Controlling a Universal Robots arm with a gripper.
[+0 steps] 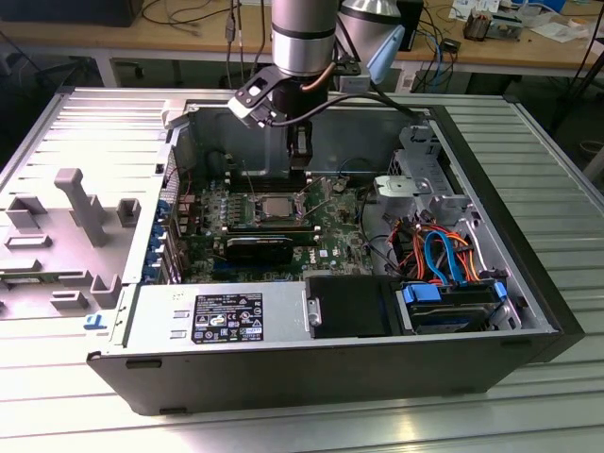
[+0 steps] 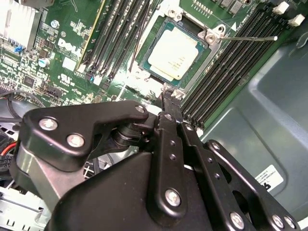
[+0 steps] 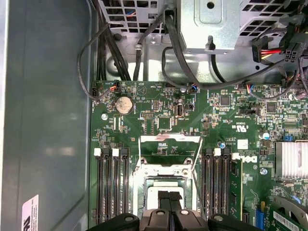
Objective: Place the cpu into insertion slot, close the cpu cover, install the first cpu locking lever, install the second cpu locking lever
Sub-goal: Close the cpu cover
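White lettering is showing on the motherboard. Faint, unreadable print is marking the cpu. A black printed label is sitting on the power supply, and a white sticker is clinging to the case wall.

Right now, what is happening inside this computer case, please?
One robot arm reaches into an open computer case. Its gripper, shut and holding nothing I can see, hangs just above the insertion slot on the green motherboard. The cpu already lies in the slot. The cpu cover looks tilted up, not closed over the chip.
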